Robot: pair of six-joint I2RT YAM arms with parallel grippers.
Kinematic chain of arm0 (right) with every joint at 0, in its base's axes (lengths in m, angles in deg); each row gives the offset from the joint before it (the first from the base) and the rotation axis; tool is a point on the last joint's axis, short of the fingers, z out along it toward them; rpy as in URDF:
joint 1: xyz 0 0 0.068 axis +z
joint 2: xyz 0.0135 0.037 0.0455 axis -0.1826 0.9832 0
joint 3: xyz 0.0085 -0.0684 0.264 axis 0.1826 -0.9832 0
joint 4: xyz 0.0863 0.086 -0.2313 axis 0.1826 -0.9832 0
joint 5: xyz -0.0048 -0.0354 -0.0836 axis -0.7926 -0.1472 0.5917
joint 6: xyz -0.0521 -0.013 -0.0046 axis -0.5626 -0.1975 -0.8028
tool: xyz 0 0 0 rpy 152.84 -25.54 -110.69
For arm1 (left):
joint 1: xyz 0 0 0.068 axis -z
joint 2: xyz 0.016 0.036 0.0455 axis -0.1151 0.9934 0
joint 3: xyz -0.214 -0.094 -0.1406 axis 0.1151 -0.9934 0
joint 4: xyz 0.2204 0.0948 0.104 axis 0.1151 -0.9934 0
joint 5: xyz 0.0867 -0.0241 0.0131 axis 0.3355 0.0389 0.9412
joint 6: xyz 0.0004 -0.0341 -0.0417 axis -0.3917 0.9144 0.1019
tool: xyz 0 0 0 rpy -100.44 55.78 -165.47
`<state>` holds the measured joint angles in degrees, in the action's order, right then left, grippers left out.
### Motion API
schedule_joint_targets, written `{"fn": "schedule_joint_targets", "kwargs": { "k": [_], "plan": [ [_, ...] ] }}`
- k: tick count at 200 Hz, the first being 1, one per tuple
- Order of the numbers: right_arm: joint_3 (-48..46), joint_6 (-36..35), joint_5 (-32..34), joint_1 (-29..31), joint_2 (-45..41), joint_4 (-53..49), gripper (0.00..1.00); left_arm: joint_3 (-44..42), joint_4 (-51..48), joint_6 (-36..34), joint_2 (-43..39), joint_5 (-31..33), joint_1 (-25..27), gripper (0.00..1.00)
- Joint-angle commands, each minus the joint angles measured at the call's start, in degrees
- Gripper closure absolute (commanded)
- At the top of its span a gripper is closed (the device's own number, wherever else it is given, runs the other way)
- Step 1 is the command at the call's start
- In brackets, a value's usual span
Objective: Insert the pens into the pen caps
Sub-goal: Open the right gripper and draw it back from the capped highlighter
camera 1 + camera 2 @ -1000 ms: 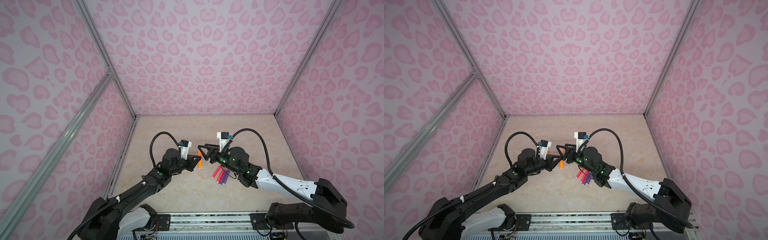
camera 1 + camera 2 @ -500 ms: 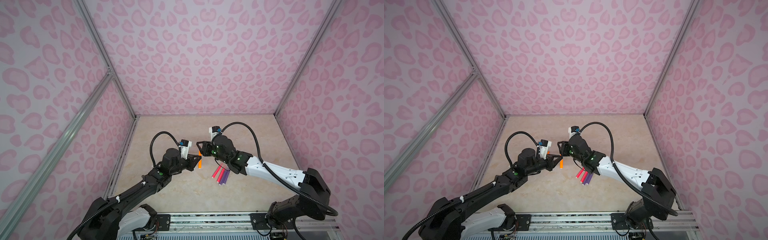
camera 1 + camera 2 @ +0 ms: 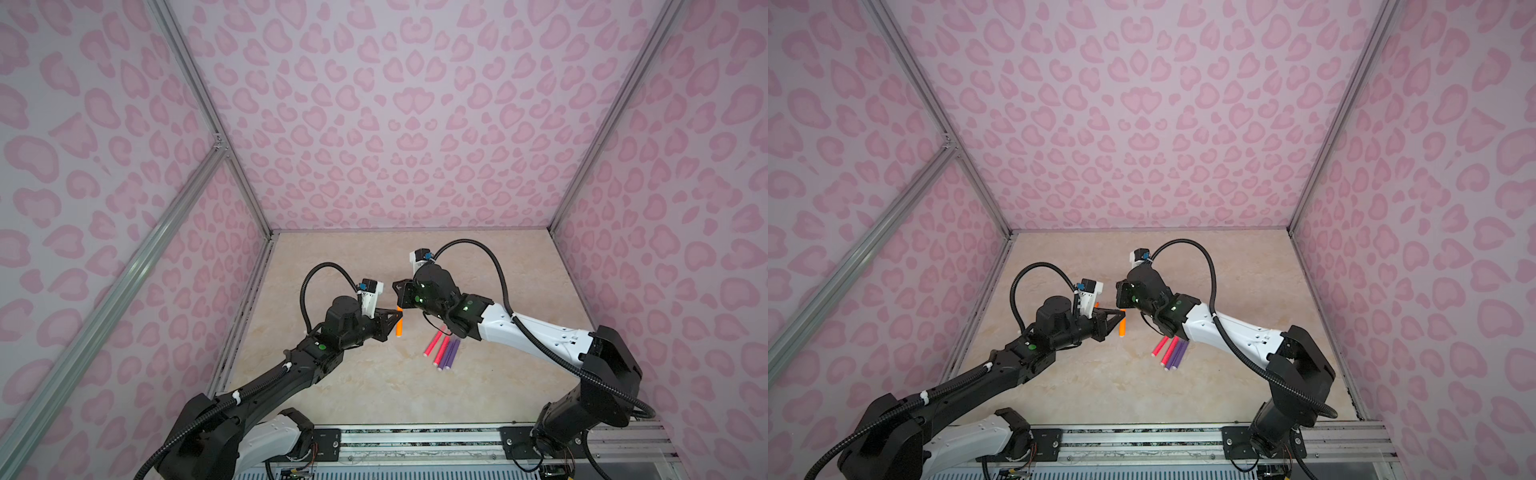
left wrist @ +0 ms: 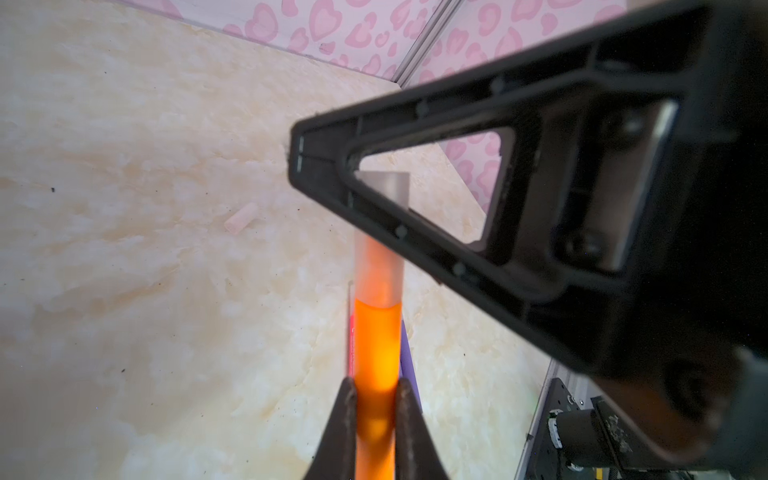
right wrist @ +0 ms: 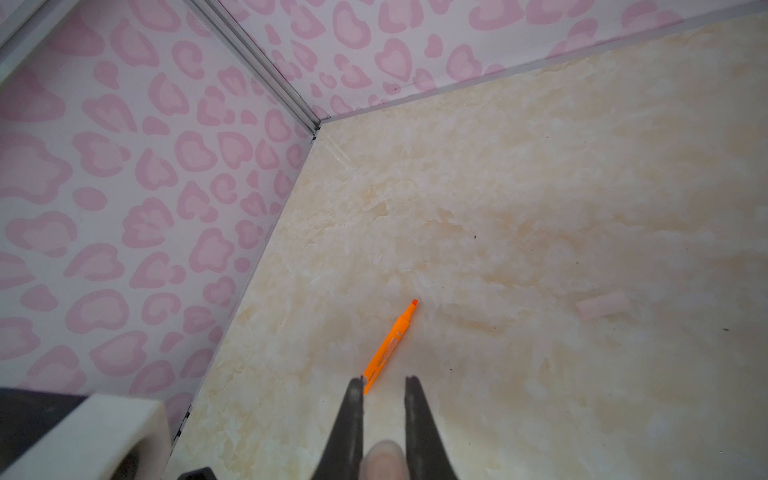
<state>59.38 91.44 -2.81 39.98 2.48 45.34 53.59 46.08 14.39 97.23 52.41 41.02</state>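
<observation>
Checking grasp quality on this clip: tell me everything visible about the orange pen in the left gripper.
The orange pen is a slim, smooth, plastic-looking stick that glows orange in the left wrist view. The left gripper is shut on its barrel and appears to hold it clear of the table. A pale translucent pen cap sleeves its far end and hides the tip. The right gripper is shut on that cap.

Soft even light, blurred close-ups
</observation>
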Motion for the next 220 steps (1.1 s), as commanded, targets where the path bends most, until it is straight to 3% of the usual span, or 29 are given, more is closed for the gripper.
{"fn": "schedule_joint_targets", "kwargs": {
  "k": [1, 139, 220],
  "plan": [
    [-0.8, 0.2, -0.7, 0.6, -0.3, -0.3, 1.00, 0.8, 1.2, 0.0, 0.4, 0.8, 0.0, 0.97],
    [-19.3, 6.5, 5.0, 8.6, -7.0, 14.8, 1.00, -1.5, 3.1, 2.2, -2.1, 0.8, -2.5, 0.96],
    [-21.5, 8.1, 9.6, 12.5, -7.9, 15.7, 1.00, -1.9, 3.7, 3.0, -2.3, 0.4, -3.7, 0.96]
  ]
}}
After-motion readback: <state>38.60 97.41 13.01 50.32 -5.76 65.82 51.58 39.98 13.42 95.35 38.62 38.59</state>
